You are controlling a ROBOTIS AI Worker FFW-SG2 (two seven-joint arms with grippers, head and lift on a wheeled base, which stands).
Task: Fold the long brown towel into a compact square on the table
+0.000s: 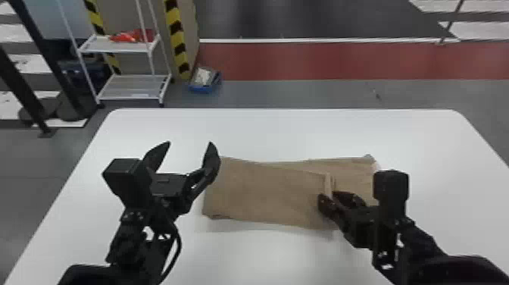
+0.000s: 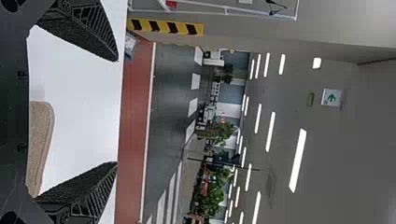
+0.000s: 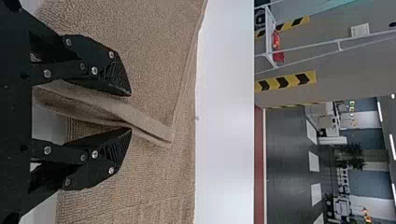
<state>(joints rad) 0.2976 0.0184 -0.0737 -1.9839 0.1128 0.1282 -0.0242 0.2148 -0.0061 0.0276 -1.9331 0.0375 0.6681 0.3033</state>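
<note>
In the head view my left gripper (image 1: 189, 144) stands open above the table, just left of the brown towel (image 1: 265, 193). My right gripper (image 1: 328, 195) is at the towel's right part, where a folded-over layer ends in a raised edge. The towel lies flat and wide, its upper layer covering the left and middle, a lower layer showing at right. The left wrist view has my left gripper (image 2: 116, 112) parted widely, a rounded towel end (image 2: 39, 140) beyond. In the right wrist view the raised towel edge (image 3: 149, 128) runs between the parted fingers of my right gripper (image 3: 130, 112).
The white table (image 1: 284, 132) extends around the towel on all sides. Past its far edge stand a white shelf rack (image 1: 132, 85) with red items and a blue bin (image 1: 204, 80) on the floor.
</note>
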